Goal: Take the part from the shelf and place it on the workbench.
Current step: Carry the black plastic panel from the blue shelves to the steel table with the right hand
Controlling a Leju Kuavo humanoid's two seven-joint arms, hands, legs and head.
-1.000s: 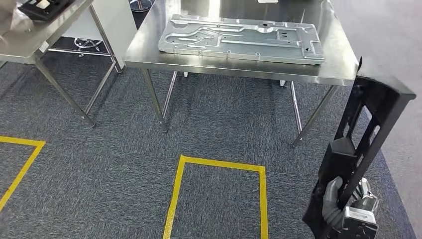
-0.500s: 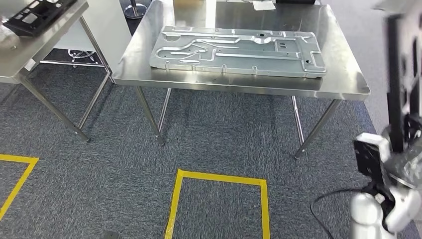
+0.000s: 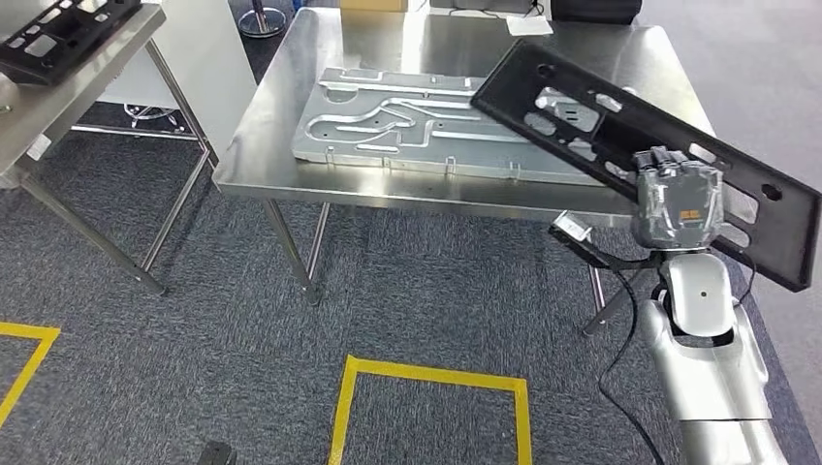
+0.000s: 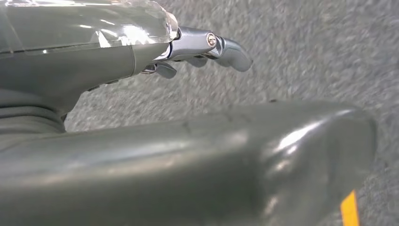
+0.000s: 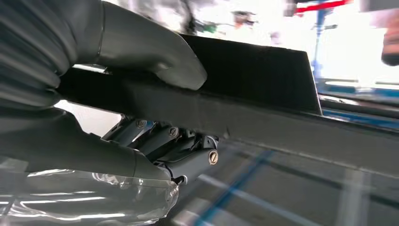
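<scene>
Above steel workbench [image 3: 291, 145], right hand [image 3: 679, 199] grips flat black part [image 3: 572, 107].

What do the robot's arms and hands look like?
The right arm is smooth shiny silver with a black cable looping beside it. The right hand is grey, with an orange label on its back. Up close, the left hand has a ribbed grey cover, clear plastic wrap and metal fingers.

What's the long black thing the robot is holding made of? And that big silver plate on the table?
Black part: probably moulded plastic, matte, no glints, with cut-out holes. Silver panel: looks like pressed sheet metal, pale grey, dull sheen, raised ribs. Table: shiny steel, mirror-like reflections.
</scene>
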